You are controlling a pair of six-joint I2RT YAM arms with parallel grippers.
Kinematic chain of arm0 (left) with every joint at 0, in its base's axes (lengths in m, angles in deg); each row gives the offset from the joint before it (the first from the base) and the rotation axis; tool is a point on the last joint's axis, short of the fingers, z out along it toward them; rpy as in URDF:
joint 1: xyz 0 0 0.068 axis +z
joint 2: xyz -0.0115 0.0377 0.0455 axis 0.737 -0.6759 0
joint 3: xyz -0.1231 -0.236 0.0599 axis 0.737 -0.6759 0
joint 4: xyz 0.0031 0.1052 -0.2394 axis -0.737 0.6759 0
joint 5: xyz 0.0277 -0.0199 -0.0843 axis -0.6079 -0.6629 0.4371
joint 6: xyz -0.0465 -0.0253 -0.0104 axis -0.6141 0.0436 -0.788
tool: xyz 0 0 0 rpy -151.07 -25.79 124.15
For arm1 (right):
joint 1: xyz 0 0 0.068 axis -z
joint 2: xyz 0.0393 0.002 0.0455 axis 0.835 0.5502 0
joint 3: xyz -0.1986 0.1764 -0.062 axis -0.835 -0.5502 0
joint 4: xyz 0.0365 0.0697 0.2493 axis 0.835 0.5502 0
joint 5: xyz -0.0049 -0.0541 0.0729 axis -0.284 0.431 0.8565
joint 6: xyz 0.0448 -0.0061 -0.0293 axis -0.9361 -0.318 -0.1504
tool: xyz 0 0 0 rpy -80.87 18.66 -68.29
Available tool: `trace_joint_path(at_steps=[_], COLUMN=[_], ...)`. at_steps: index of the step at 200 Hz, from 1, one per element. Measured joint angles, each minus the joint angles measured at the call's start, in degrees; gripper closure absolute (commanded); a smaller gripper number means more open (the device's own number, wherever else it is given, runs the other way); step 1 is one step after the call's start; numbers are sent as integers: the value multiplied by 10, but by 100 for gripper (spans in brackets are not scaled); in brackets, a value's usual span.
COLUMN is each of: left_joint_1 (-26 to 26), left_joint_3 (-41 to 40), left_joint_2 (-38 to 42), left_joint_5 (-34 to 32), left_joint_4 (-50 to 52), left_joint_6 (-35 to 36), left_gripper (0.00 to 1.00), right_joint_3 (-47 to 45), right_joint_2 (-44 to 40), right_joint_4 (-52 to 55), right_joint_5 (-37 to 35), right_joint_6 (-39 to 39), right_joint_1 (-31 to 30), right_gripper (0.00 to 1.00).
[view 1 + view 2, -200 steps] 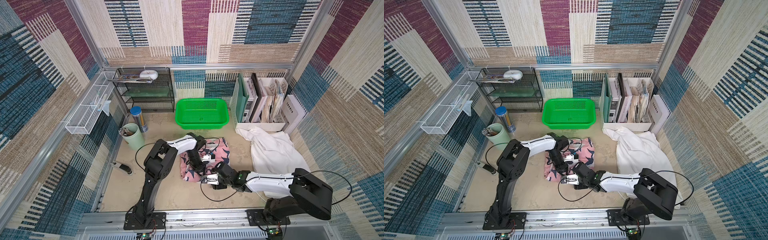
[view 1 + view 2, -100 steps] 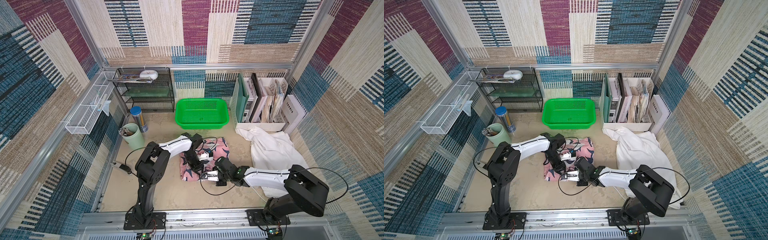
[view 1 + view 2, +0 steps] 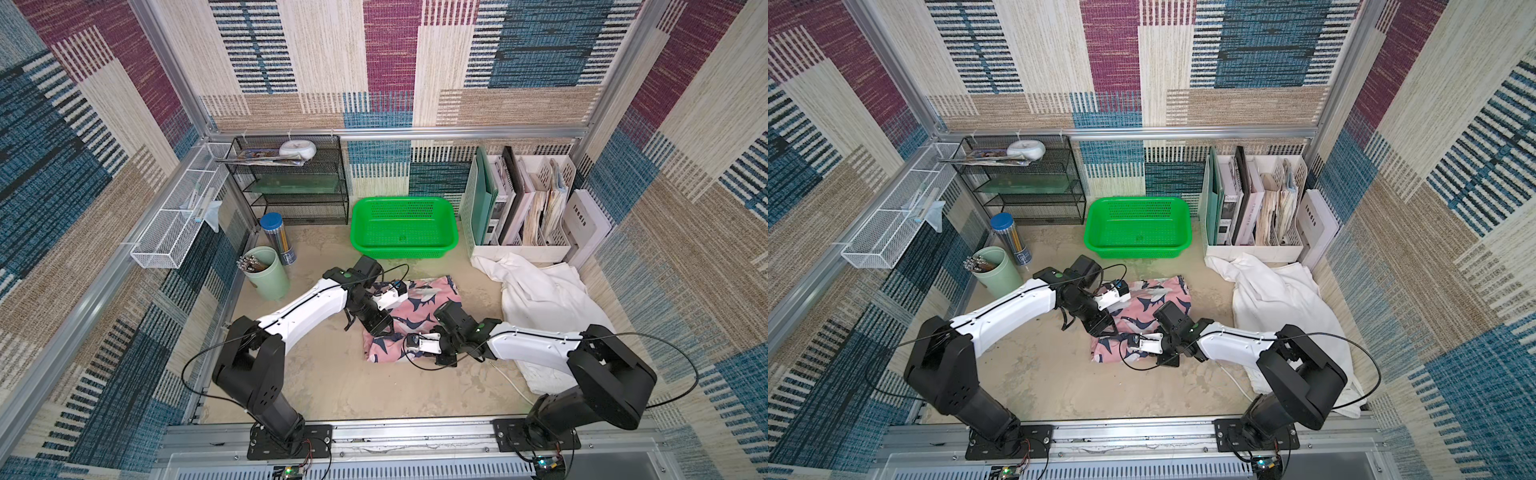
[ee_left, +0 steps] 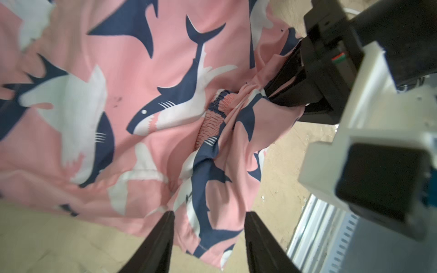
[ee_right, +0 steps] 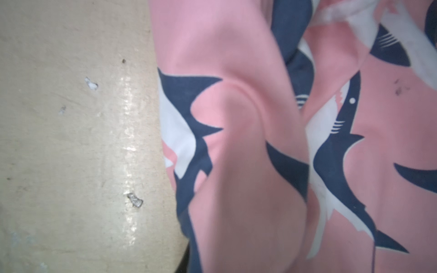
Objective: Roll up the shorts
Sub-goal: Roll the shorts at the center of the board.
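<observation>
One pair of shorts and a white cloth were recorded on the tabletop (image 3: 332, 382). The pink pair (image 3: 419, 303), printed with navy and white sharks, was found lying just in front of the single green basket (image 3: 403, 249), on the side nearer the arm bases. It was partly bunched, with its gathered elastic waist exposed in the left wrist view. The white cloth (image 3: 540, 299) was found in a loose heap in front of the basket and to its right, apart from the pink pair.

Two arms were counted, both reaching to the near part of the pink pair, the part farthest from the basket. The left end effector (image 4: 209, 214) was seen with its two fingers parted. A raised fold of the pink cloth lay between them and was not pinched. The right end effector (image 4: 275, 93) was seen closed, with a tuck of the pink cloth clamped between its fingers.
</observation>
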Motion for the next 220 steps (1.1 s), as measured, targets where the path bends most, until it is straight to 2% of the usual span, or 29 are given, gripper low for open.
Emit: trace_joint_path(at_steps=[39,69,108,173,180,181,184,187,220], left_joint_1=[2,-1,-37,-183,-194,-196,-202,-207,-248], left_joint_3=[-73,-116,-141,-202,-211,-212,-217,-219,-235], left_joint_2=[166,245,270,253,248,247,244,242,199], left_joint_5=[-90,-125,-181,-294,-304,-306,-311,-314,-346], left_joint_4=[-78,-134,-166,-219,-228,-229,-233,-236,-272], left_joint_6=[-8,-12,5,85,94,95,100,104,118], left_gripper=[47,46,46,42,38,35,14,7,6], right_joint_3=[52,85,142,194,196,197,198,198,212], right_joint_2=[40,67,122,184,187,188,189,190,205], right_joint_4=[49,99,166,226,229,229,231,231,245], right_joint_5=[62,130,202,270,274,274,275,277,294], right_joint_6=[-29,-34,-40,-70,-73,-74,-75,-76,-82], right_joint_1=[30,58,83,122,125,125,127,128,140], right_gripper=[100,100,100,100,100,100,100,100,100])
